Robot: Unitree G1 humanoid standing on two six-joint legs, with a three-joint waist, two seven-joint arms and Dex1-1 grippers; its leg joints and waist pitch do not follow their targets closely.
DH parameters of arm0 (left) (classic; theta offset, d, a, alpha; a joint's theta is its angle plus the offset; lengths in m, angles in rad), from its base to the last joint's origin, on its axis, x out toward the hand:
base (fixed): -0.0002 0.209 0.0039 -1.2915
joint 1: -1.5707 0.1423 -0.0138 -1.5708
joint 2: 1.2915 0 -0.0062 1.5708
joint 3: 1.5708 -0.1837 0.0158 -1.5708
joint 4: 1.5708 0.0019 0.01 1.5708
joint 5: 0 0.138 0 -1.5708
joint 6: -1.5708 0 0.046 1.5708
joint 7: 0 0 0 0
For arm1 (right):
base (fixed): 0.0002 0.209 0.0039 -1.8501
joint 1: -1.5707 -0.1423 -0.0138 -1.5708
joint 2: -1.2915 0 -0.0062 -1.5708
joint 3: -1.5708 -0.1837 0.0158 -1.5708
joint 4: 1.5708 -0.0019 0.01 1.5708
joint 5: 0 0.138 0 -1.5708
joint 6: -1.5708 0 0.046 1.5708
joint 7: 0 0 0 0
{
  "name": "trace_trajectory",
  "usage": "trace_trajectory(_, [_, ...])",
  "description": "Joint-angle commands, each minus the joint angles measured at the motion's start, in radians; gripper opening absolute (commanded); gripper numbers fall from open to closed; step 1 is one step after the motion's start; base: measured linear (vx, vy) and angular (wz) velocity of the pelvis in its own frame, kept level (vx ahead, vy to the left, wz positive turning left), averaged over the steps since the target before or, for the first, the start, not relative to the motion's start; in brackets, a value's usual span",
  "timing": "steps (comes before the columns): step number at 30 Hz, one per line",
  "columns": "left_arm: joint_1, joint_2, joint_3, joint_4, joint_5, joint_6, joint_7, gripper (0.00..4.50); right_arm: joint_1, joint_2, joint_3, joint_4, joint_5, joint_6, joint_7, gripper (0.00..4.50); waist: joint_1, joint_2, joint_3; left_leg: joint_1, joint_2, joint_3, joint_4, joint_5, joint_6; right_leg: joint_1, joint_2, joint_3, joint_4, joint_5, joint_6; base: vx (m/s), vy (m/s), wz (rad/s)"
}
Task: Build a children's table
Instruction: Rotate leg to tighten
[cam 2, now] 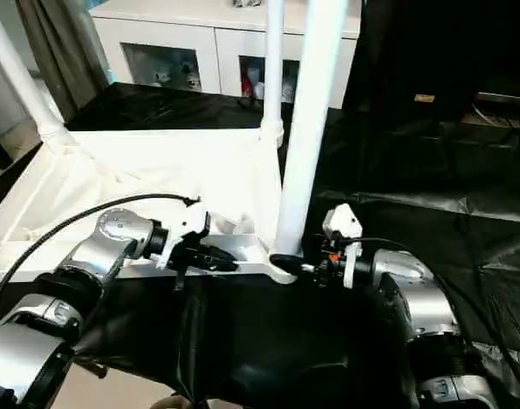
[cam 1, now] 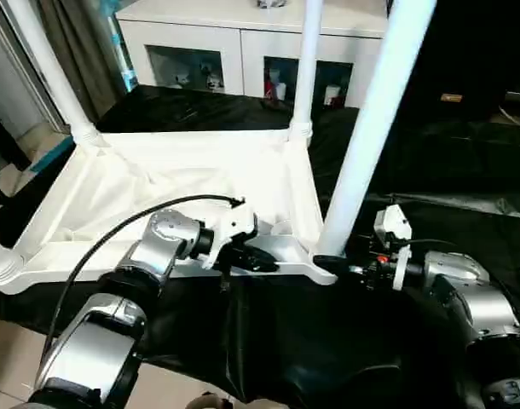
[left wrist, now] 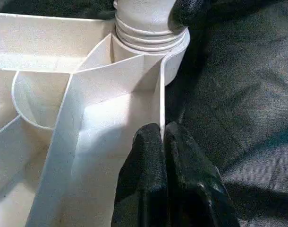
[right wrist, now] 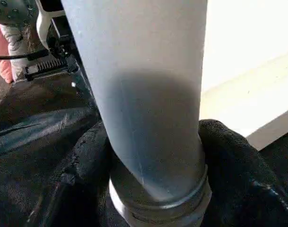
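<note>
With the upturned tabletop point(cam 1: 158, 183) on the black cloth point(cam 1: 277, 341), four legs are seated; its near rim is pinched by the left gripper point(cam 1: 258, 258), while the 3 o'clock leg point(cam 1: 371, 128) is clasped by the right gripper point(cam 1: 332, 262).

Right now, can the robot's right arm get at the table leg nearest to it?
Probably yes. The right tool is already at the base of the near leg, one finger on each side, with the leg between them. The left tool pinches the tabletop's edge rib a little way off and leaves the way free.
</note>
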Motion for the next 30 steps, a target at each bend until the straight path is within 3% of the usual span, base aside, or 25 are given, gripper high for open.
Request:
trace_trajectory(1, [-0.003,-0.03,0.008,-0.004,0.003,-0.006,0.1,0.0,0.02,0.032,0.023,-0.013,-0.004,0.017,-0.029,2.52,0.002,-0.017,-0.072,0.022,0.063,-0.027,-0.064,-0.196,0.087,0.048,-0.077,0.05,-0.066,-0.185,-0.24,0.0,0.0,0.0])
trace_trajectory(5, [-0.036,-0.073,0.014,0.051,0.036,-0.009,0.248,0.0,0.005,0.093,0.014,0.05,-0.067,0.017,-0.217,2.51,-0.003,-0.017,-0.063,0.027,0.061,-0.029,-0.071,-0.249,0.056,0.042,-0.077,0.049,-0.079,-0.286,-0.217,0.0,0.0,0.0])
trace_trajectory(7, [-0.061,-0.11,0.019,0.086,0.053,0.0,0.348,0.0,-0.007,0.139,0.008,0.096,-0.117,0.009,-0.361,2.5,-0.014,-0.02,-0.056,0.038,0.058,-0.035,-0.077,-0.327,0.007,0.038,-0.081,0.048,-0.096,-0.43,-0.177,0.0,0.0,0.0])
trace_trajectory(10, [-0.093,-0.166,0.02,0.121,0.065,0.022,0.448,0.0,-0.024,0.212,-0.01,0.142,-0.144,0.025,-0.53,2.49,-0.032,-0.018,-0.046,0.046,0.056,-0.042,-0.085,-0.418,-0.021,0.034,-0.08,0.045,-0.112,-0.529,-0.141,0.0,0.0,0.0])
trace_trajectory(12, [-0.125,-0.22,0.018,0.15,0.078,0.045,0.542,0.0,-0.05,0.281,-0.031,0.189,-0.159,0.037,-0.682,2.49,-0.041,-0.018,-0.042,0.061,0.052,-0.045,-0.083,-0.477,-0.029,0.027,-0.081,0.04,-0.127,-0.612,-0.113,0.0,0.0,0.0])
trace_trajectory(13, [-0.131,-0.229,0.017,0.155,0.08,0.048,0.559,0.0,-0.056,0.292,-0.035,0.198,-0.161,0.039,-0.704,2.49,-0.05,-0.011,-0.039,0.072,0.049,-0.05,-0.082,-0.527,-0.04,0.022,-0.079,0.03,-0.138,-0.655,-0.093,0.0,0.0,0.0])
trace_trajectory(14, [-0.146,-0.254,0.016,0.171,0.086,0.055,0.595,0.0,-0.075,0.322,-0.041,0.225,-0.168,0.037,-0.757,2.49,-0.055,-0.008,-0.042,0.071,0.049,-0.056,-0.085,-0.541,-0.042,0.031,-0.079,0.022,-0.14,-0.649,-0.077,0.0,0.0,0.0])
trace_trajectory(15, [-0.146,-0.254,0.016,0.171,0.086,0.055,0.595,0.0,-0.075,0.322,-0.041,0.225,-0.168,0.037,-0.757,2.49,-0.057,-0.008,-0.041,0.07,0.049,-0.057,-0.088,-0.551,-0.04,0.03,-0.077,0.021,-0.143,-0.645,-0.07,0.0,0.0,0.0])
trace_trajectory(16, [-0.152,-0.265,0.015,0.179,0.088,0.054,0.606,0.0,-0.086,0.334,-0.04,0.238,-0.176,0.027,-0.777,2.49,-0.059,0.0,-0.042,0.073,0.05,-0.059,-0.09,-0.569,-0.041,0.029,-0.077,0.021,-0.144,-0.623,-0.071,0.0,0.0,0.0])
trace_trajectory(18, [-0.159,-0.28,0.014,0.191,0.088,0.041,0.604,0.0,-0.102,0.351,-0.034,0.252,-0.175,0.006,-0.772,2.49,-0.07,-0.002,-0.04,0.082,0.049,-0.059,-0.092,-0.616,-0.042,0.026,-0.072,0.015,-0.151,-0.601,-0.074,0.0,0.0,0.0])
trace_trajectory(19, [-0.163,-0.285,0.015,0.199,0.09,0.032,0.6,0.0,-0.108,0.357,-0.03,0.251,-0.175,-0.011,-0.761,3.05,-0.074,-0.002,-0.04,0.08,0.049,-0.061,-0.094,-0.625,-0.04,0.028,-0.074,0.016,-0.15,-0.59,-0.076,0.0,0.0,0.0])
trace_trajectory(22, [-0.158,-0.271,0.011,0.2,0.089,0.013,0.569,0.0,-0.108,0.348,-0.03,0.23,-0.153,-0.025,-0.694,3.19,-0.073,-0.007,-0.042,0.07,0.05,-0.06,-0.099,-0.604,-0.029,0.032,-0.08,0.026,-0.144,-0.568,-0.09,0.0,0.0,0.0])
trace_trajectory(25, [-0.149,-0.248,0.008,0.198,0.086,-0.006,0.524,0.0,-0.1,0.311,-0.011,0.203,-0.145,-0.039,-0.606,3.54,-0.069,-0.008,-0.048,0.057,0.054,-0.057,-0.103,-0.543,-0.015,0.042,-0.084,0.036,-0.134,-0.5,-0.118,0.0,0.0,0.0])
trace_trajectory(28, [-0.128,-0.211,0.009,0.178,0.071,-0.031,0.418,0.0,-0.072,0.234,0.019,0.141,-0.11,-0.039,-0.426,3.54,-0.052,-0.012,-0.057,0.043,0.056,-0.043,-0.099,-0.412,0.029,0.056,-0.086,0.047,-0.117,-0.345,-0.167,0.0,0.0,0.0])
trace_trajectory(30, [-0.116,-0.192,0.003,0.163,0.067,-0.041,0.365,0.0,-0.061,0.201,0.026,0.117,-0.097,-0.036,-0.369,3.54,-0.045,-0.012,-0.057,0.04,0.058,-0.035,-0.095,-0.356,0.052,0.056,-0.086,0.049,-0.11,-0.298,-0.196,0.0,0.0,0.0])
